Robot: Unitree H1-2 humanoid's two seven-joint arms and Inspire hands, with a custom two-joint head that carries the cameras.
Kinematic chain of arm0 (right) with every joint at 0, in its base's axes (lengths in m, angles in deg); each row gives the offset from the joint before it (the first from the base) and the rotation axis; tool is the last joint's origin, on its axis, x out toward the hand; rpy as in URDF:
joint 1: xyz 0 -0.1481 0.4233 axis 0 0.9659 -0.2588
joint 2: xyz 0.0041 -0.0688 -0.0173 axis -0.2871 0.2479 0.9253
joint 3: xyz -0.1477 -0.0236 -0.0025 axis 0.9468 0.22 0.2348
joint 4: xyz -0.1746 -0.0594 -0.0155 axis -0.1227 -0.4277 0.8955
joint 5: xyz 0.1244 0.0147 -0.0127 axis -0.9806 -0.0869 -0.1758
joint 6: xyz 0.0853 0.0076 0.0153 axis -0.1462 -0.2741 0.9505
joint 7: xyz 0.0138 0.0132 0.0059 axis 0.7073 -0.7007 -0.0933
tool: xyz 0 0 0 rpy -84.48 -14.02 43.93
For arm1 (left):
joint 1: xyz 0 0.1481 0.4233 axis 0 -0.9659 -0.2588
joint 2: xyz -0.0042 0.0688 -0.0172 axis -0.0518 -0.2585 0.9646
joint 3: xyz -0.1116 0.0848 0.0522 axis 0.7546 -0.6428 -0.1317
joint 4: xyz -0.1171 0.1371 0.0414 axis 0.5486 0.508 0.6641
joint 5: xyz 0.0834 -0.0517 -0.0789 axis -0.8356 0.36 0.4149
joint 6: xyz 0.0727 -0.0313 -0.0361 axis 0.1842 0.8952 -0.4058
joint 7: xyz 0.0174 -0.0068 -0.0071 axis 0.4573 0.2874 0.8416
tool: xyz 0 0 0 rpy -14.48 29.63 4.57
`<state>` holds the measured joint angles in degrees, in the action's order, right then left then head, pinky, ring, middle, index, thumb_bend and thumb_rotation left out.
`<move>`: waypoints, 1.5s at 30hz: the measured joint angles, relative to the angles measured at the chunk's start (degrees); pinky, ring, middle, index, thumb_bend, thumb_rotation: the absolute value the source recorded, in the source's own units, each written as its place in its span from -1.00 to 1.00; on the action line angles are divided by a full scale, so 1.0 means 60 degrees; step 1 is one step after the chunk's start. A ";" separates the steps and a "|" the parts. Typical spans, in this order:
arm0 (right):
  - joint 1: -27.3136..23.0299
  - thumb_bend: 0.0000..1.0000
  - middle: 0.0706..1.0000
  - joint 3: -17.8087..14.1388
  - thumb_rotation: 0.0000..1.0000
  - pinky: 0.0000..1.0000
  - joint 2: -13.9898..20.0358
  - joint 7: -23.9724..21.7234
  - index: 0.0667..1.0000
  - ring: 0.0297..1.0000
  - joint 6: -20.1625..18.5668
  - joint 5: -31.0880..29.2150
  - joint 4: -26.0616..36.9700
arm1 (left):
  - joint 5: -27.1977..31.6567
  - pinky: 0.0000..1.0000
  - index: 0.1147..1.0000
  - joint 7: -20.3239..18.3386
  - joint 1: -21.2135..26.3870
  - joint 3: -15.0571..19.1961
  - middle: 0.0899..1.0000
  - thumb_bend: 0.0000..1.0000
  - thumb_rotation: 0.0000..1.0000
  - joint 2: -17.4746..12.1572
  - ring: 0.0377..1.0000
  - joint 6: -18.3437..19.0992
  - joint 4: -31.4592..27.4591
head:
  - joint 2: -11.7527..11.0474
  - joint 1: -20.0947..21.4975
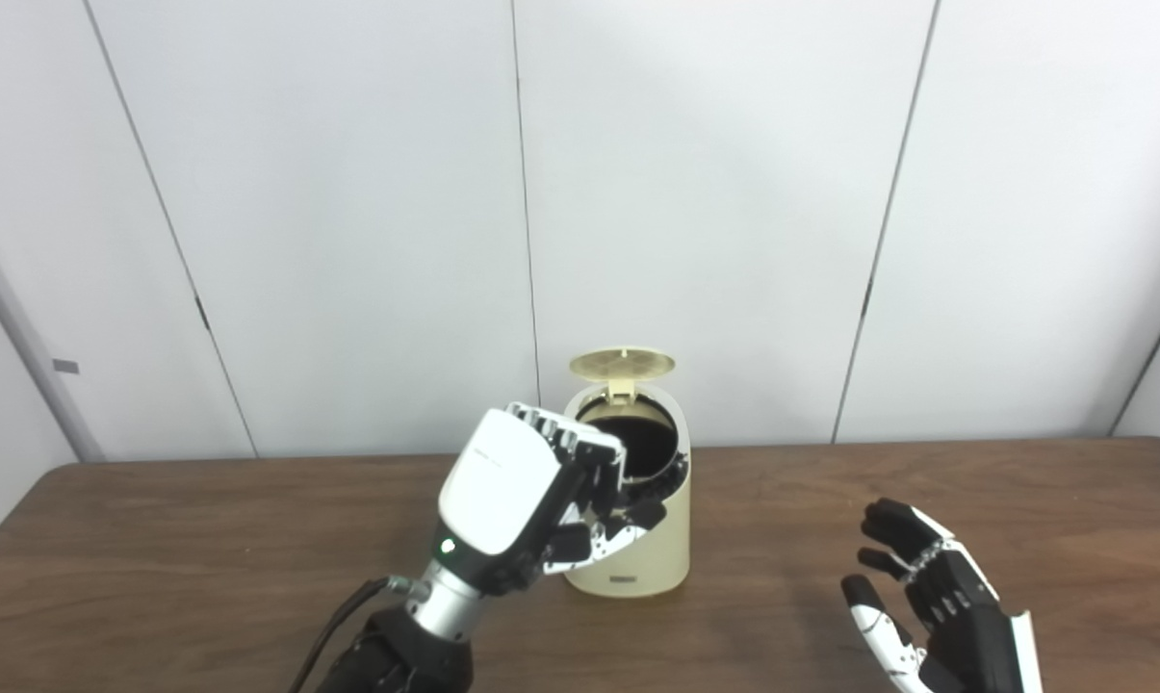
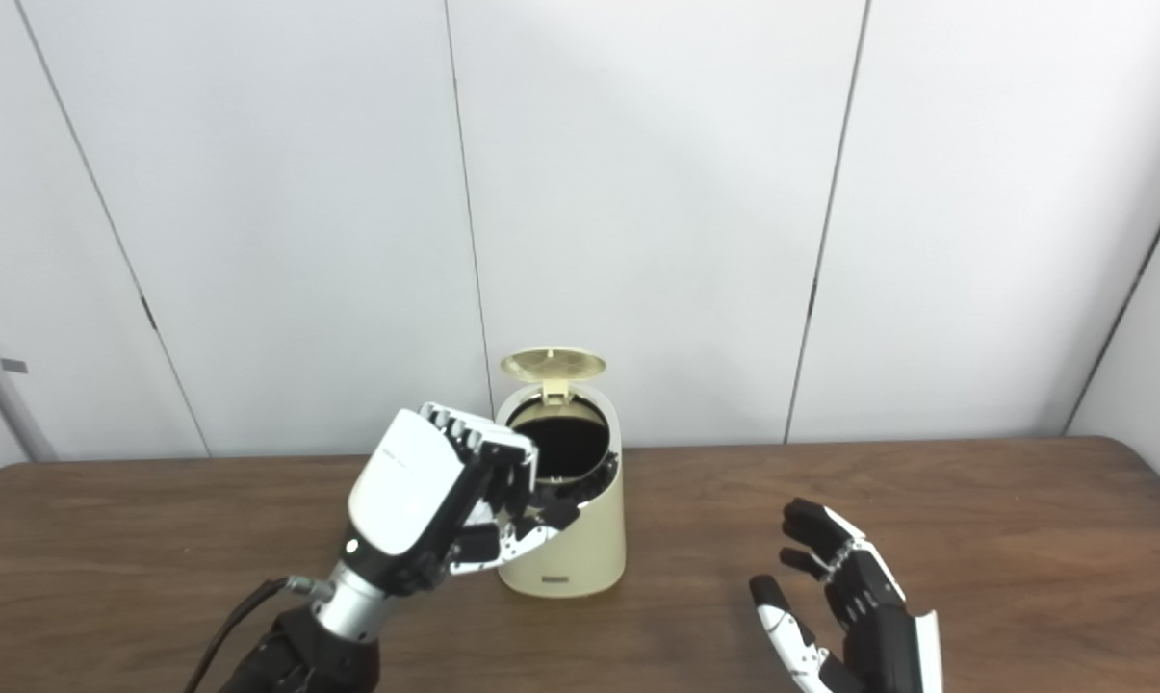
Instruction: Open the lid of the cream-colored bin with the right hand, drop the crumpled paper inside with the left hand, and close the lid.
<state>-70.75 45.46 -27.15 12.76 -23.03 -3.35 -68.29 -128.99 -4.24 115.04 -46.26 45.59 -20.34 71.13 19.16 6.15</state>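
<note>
The cream-colored bin (image 1: pixel 637 520) stands upright near the middle of the wooden table (image 1: pixel 204 520), close to its far edge, and its lid (image 1: pixel 622 364) is already tipped up and back on the rear hinge, leaving the dark round mouth (image 1: pixel 637 438) exposed and facing up and slightly toward us.

Our left hand (image 1: pixel 531 496) is raised just in front of and to the left of that mouth, its white back turned to the cameras and its fingers (image 1: pixel 628 525) curled down over the near-left rim. We cannot see the crumpled paper anywhere: the table shows none, and the hand's own back hides whatever its palm may hold. So we cannot tell whether it is clasping the paper or has let it go into the bin.

Our right hand (image 2: pixel 844 611) sits low over the table, well apart from the bin on its right, palm turned inward toward the bin, fingers spread and holding nothing.

The relation that matters is this: the mouth lies just beyond and to the right of the left fingers, while the raised lid sits behind the mouth, up and to the left of the right hand. We judge the left hand the nearer by far, yet closing falls to the right, which must cross the open table to reach the lid from its side.
</note>
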 measured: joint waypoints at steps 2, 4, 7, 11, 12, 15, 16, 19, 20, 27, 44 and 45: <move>0.0002 -0.54 0.48 0.0005 -0.61 0.37 -0.0029 0.0017 0.43 0.52 0.0002 0.0024 0.0000 | -0.0026 -0.96 -0.96 0.0213 0.0123 -0.0082 -0.94 -0.20 -0.62 0.0002 -0.94 -0.0168 0.0189 | -0.0015 0.0029; 0.0002 -0.54 0.48 0.0018 -0.62 0.36 -0.0063 0.0046 0.42 0.52 0.0009 0.0046 0.0000 | -0.0030 -0.95 -0.97 0.0318 0.0244 -0.0140 -0.95 -0.22 -0.65 -0.0001 -0.94 -0.0221 0.0322 | -0.0015 0.0044; 0.0002 -0.55 0.51 0.0042 -0.67 0.40 -0.0112 0.0076 0.44 0.54 0.0050 0.0069 0.0000 | -0.0023 -0.96 -0.97 0.0460 0.0445 -0.0258 -0.95 -0.23 -0.70 -0.0004 -0.94 -0.0265 0.0611 | -0.0015 0.0088; 0.0012 -0.54 0.51 0.0065 -0.71 0.44 -0.0129 0.0084 0.45 0.56 0.0156 0.0072 0.0000 | 0.0017 -0.95 -0.96 0.0922 0.0661 -0.0675 -0.94 -0.19 -0.74 -0.0069 -0.94 -0.0271 0.0890 | 0.0015 0.0132; 0.0015 -0.54 0.51 0.0066 -0.71 0.44 -0.0129 0.0086 0.45 0.56 0.0157 0.0076 -0.0001 | 0.0023 -0.95 -0.96 0.1106 0.0732 -0.0801 -0.94 -0.19 -0.73 -0.0087 -0.94 -0.0294 0.0976 | 0.0029 0.0132; 0.0022 -0.53 0.51 0.0072 -0.70 0.45 -0.0151 0.0098 0.45 0.56 0.0156 0.0125 0.0002 | 0.0010 -0.95 -0.95 0.1541 0.1015 -0.1165 -0.94 -0.19 -0.71 -0.0137 -0.94 -0.0314 0.1272 | 0.0029 0.0146; 0.0032 -0.53 0.51 0.0072 -0.70 0.44 -0.0171 0.0104 0.45 0.56 0.0156 0.0129 0.0002 | 0.0002 -0.95 -0.95 0.1754 0.1155 -0.1271 -0.94 -0.19 -0.71 -0.0154 -0.94 -0.0317 0.1389 | 0.0029 0.0147; 0.0052 -0.54 0.52 0.0078 -0.74 0.45 -0.0198 0.0112 0.45 0.56 0.0157 0.0128 0.0002 | 0.0001 -0.95 -0.96 0.2303 0.1565 -0.1592 -0.94 -0.18 -0.69 -0.0220 -0.94 -0.0336 0.1921 | 0.0044 0.0191; 0.0057 -0.53 0.51 0.0081 -0.72 0.44 -0.0198 0.0110 0.45 0.56 0.0156 0.0125 0.0002 | 0.0001 -0.95 -0.96 0.2452 0.1721 -0.1718 -0.94 -0.18 -0.69 -0.0258 -0.94 -0.0341 0.2128 | 0.0058 0.0220; 0.0109 -0.53 0.51 0.0102 -0.70 0.46 -0.0198 0.0100 0.45 0.56 0.0156 0.0102 0.0007 | -0.0011 -0.95 -0.96 0.3682 0.2522 -0.2506 -0.95 -0.23 -0.59 -0.0404 -0.95 -0.0354 0.3412 | 0.0117 0.0293; 0.0167 -0.52 0.52 0.0115 -0.60 0.45 -0.0211 0.0126 0.43 0.55 0.0155 0.0200 0.0041 | -0.0079 -0.96 -0.99 0.5244 0.3824 -0.4023 -0.96 -0.21 -0.51 -0.0218 -0.96 -0.0421 0.6366 | 0.0322 0.0352; 0.0178 -0.51 0.52 0.0121 -0.58 0.45 -0.0211 0.0125 0.43 0.55 0.0155 0.0198 0.0047 | -0.0055 -0.96 -0.99 0.5349 0.3885 -0.4137 -0.96 -0.22 -0.50 -0.0208 -0.96 -0.0422 0.6505 | 0.0322 0.0352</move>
<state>-69.68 46.19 -28.41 13.51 -22.10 -2.17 -68.01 -129.32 27.86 138.34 -71.08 44.34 -22.87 110.16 21.09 8.26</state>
